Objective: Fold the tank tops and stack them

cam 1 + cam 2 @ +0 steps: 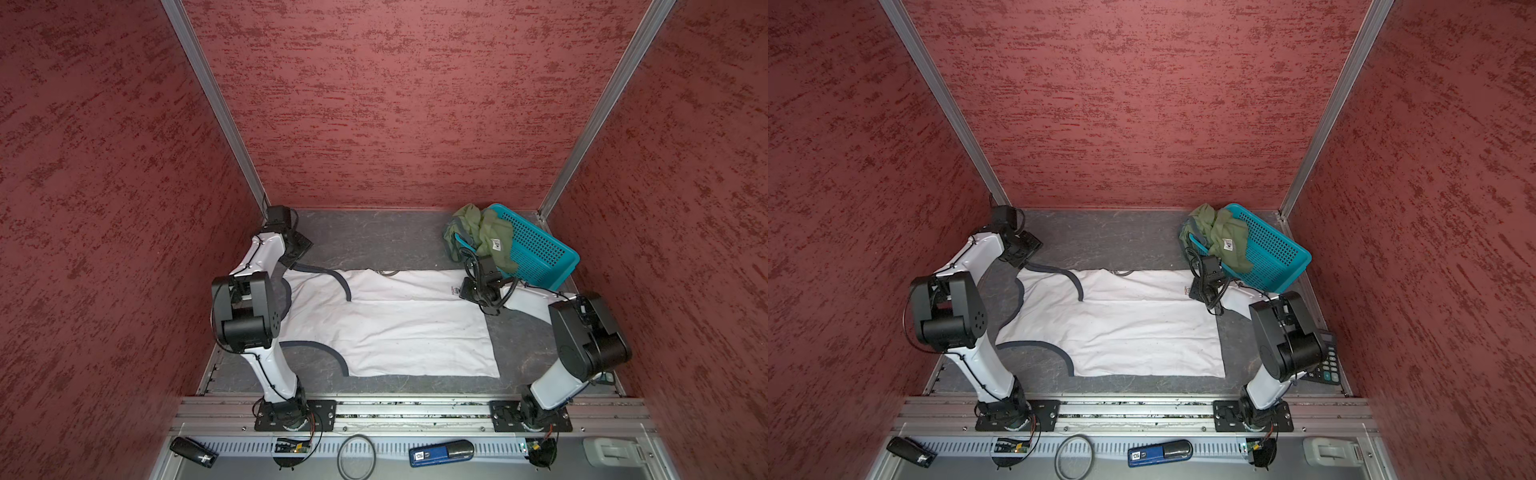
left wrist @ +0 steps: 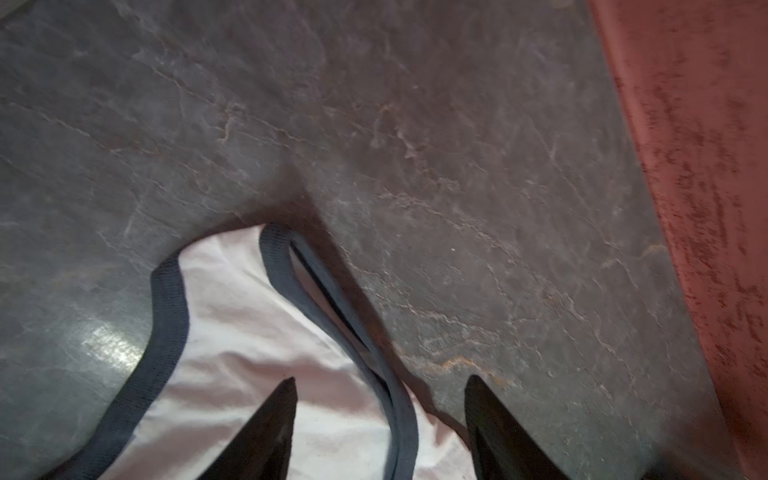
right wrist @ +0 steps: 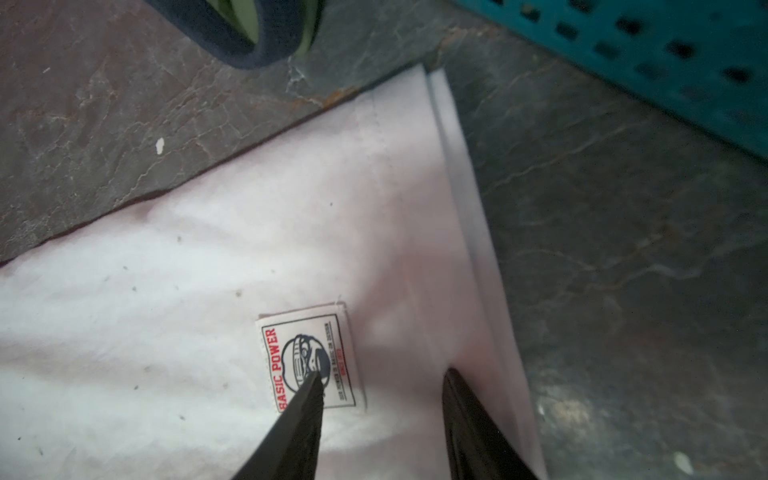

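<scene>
Across the middle of the surface (image 1: 374, 241) lies the white tank top (image 1: 390, 328), its far long side seemingly folded over; the olive tank top (image 1: 484, 232) hangs over the teal basket (image 1: 540, 245) at the far right corner. With nothing pinning it, that fold could creep open or the dark-trimmed strap (image 2: 274, 249) twist. Left jaws stand apart, released, straddling that strap; right jaws stand apart above the hem label (image 3: 347, 345), gripping nothing.

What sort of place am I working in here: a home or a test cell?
Probably a lab test booth: red textured panels enclose a grey tabletop, and the arms are bolted to an aluminium rail.
</scene>
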Robot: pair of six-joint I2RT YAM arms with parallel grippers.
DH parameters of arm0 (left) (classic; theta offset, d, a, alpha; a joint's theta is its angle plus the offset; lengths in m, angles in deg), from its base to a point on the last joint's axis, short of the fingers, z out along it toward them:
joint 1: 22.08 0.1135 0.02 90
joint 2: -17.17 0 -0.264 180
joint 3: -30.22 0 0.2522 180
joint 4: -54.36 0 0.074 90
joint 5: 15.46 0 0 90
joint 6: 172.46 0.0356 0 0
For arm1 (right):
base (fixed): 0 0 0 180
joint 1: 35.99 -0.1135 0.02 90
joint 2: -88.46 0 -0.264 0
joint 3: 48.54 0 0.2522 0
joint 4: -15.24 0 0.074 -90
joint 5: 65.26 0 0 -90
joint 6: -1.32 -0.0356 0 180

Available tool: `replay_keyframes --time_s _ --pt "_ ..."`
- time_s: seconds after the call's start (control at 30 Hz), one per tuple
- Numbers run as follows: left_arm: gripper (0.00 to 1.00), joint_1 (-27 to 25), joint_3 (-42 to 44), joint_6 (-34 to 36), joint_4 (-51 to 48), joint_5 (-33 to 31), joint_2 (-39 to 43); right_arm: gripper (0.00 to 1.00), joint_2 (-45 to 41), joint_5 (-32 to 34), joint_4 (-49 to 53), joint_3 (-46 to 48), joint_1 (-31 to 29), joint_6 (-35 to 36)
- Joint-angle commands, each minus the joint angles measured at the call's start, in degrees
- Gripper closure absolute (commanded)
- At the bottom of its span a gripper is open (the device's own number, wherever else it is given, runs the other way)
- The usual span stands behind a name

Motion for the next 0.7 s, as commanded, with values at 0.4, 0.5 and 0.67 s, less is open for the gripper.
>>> replay_keyframes --time_s 0.4,0.5,0.67 --pt "0.34 0.05 -13.07 -3.43 -12.34 -6.84 -15.61 0.51 -0.55 -2.95 -1.98 2.78 0.18 0.91" --pt "0.37 0.01 -15.16 -3.2 -13.34 -7.8 -18.42 0.5 -0.48 -2.99 -2.01 2.88 0.11 1.06" --pt "0.43 0.08 -17.57 -2.94 -14.8 -9.06 -21.69 0.5 -0.64 -2.56 -1.81 2.98 0.16 1.24"
